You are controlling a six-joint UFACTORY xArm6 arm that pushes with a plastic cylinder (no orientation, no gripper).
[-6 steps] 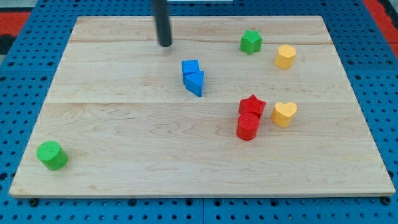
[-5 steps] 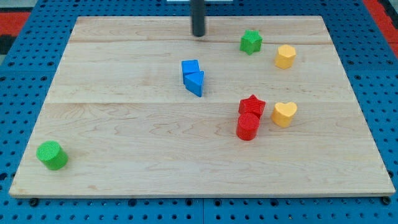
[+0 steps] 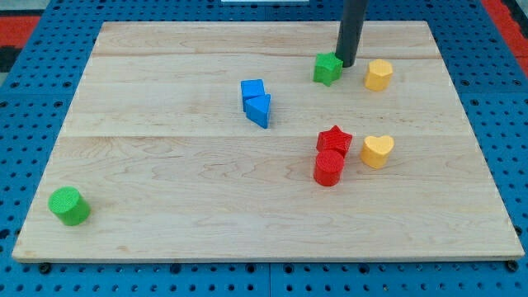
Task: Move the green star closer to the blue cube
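Note:
The green star (image 3: 327, 68) lies near the view's top, right of centre, on the wooden board (image 3: 165, 190). My tip (image 3: 346, 63) touches the star's upper right side; the dark rod rises from there out of the view's top. The blue cube (image 3: 252, 89) sits to the star's lower left, with a blue wedge-shaped block (image 3: 259, 110) pressed against its lower side. The star and the cube stand well apart.
A yellow block (image 3: 379, 74) sits just right of my tip. A red star (image 3: 334, 139) and a red cylinder (image 3: 328, 167) touch each other right of centre, with a yellow heart (image 3: 378, 151) beside them. A green cylinder (image 3: 69, 205) sits at the lower left.
My tip has moved from the view's top centre to the right, reaching the green star's upper right side. The star has shifted slightly down and left. The other blocks have not moved.

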